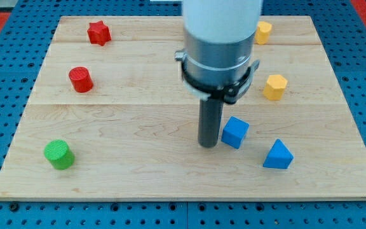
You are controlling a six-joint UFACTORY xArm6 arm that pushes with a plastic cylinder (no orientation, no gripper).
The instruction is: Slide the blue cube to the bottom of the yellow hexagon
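The blue cube lies on the wooden board right of centre. The yellow hexagon sits above it and to its right. My tip stands just left of the blue cube, almost touching its left side. The arm's wide body hides the board above the tip.
A blue triangular block lies right of and below the cube. A second yellow block is near the view's top. A red star and a red cylinder are at upper left. A green cylinder is at lower left.
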